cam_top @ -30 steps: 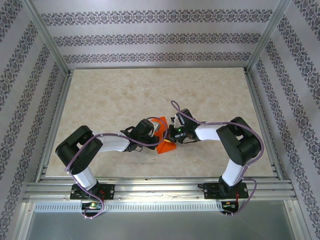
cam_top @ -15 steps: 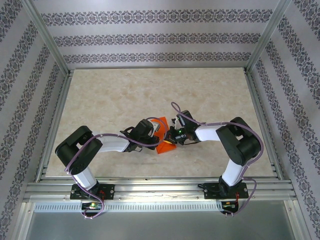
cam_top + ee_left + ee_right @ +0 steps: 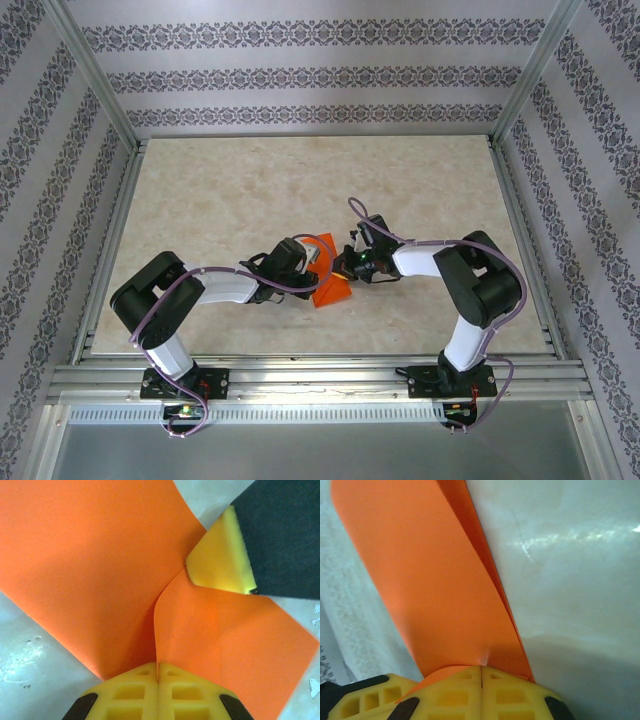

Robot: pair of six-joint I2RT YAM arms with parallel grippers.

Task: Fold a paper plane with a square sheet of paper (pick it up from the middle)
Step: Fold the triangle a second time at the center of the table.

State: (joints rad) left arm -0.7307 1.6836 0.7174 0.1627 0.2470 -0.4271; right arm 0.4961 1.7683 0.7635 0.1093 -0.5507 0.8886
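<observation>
The square sheet of paper (image 3: pixel 334 292), bright orange, is held bent between both grippers a little in front of the table's middle. In the left wrist view the sheet (image 3: pixel 100 570) buckles into two flaps that meet at a crease running into my left gripper (image 3: pixel 158 667), which is shut on it. The right gripper's yellow fingertip (image 3: pixel 220 562) touches the sheet's far edge. Seen from the right wrist, the paper (image 3: pixel 435 585) rises as a folded double layer out of my right gripper (image 3: pixel 481 669), also shut on it. From above, left gripper (image 3: pixel 316 264) and right gripper (image 3: pixel 346 268) nearly meet.
The beige marble-patterned table (image 3: pixel 250 190) stretches out behind and to both sides of the arms. Aluminium frame rails (image 3: pixel 300 375) run along the near edge, and patterned walls enclose the back and sides.
The right wrist has drawn slightly to the right and back, pulling its side of the paper. The left arm has stayed put. Both grippers stay shut.
</observation>
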